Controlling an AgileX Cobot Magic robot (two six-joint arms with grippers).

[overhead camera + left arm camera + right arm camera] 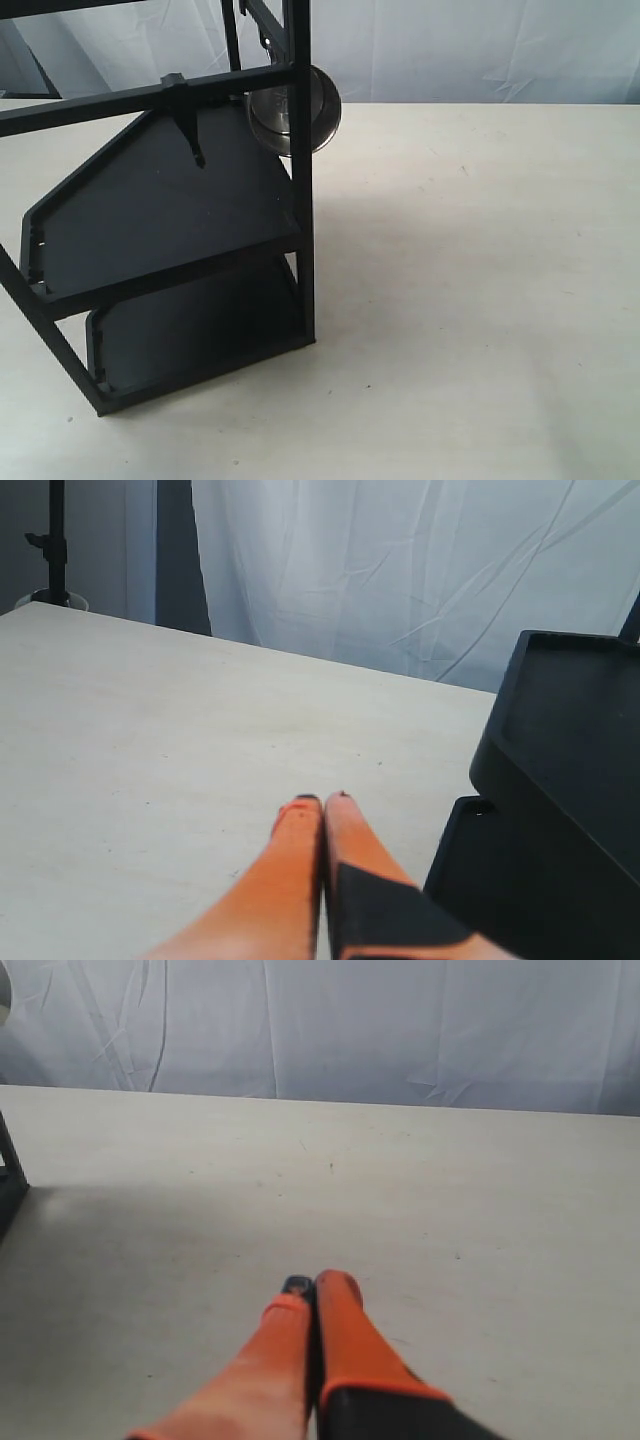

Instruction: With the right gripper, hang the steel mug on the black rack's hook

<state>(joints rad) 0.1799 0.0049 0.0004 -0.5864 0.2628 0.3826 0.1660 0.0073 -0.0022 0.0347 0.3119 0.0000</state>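
The black rack [170, 240] stands on the left of the pale table [480, 300]. The steel mug [296, 122] hangs at its upper right post, behind the bar. Both grippers, left [322, 800] and right [316, 1282], are clenched empty over the table.

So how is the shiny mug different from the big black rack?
The steel mug is shiny silver; the black rack is dull black. The mug is small and round; the rack is tall with straight bars and flat shelves. The mug hangs high off the table; the rack stands on it. Both look like metal.
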